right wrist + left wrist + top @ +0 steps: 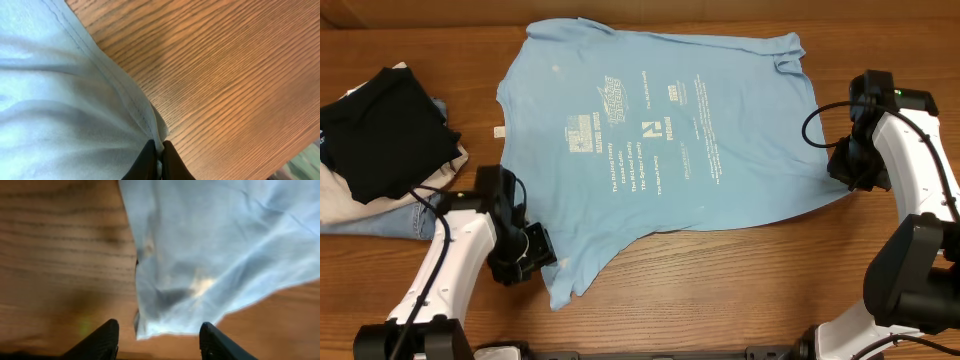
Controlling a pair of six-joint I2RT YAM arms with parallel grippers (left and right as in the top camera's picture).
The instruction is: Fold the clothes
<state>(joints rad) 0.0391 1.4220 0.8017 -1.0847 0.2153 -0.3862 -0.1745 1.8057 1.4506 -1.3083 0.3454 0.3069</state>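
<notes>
The light sky-blue T-shirt [660, 130] lies spread flat on the wooden table, white print facing up. My left gripper [535, 252] is open at the shirt's lower left sleeve corner; in the left wrist view the sleeve's edge [165, 322] lies just ahead of the open fingers [159, 341], not held. My right gripper [842, 168] is at the shirt's right hem. In the right wrist view its fingers [159, 159] are shut on the hemmed edge of the shirt [60, 100].
A black folded garment [382, 130] lies on folded blue jeans [405, 215] and a pale cloth at the left edge of the table. Bare wood [740, 280] lies in front of the shirt.
</notes>
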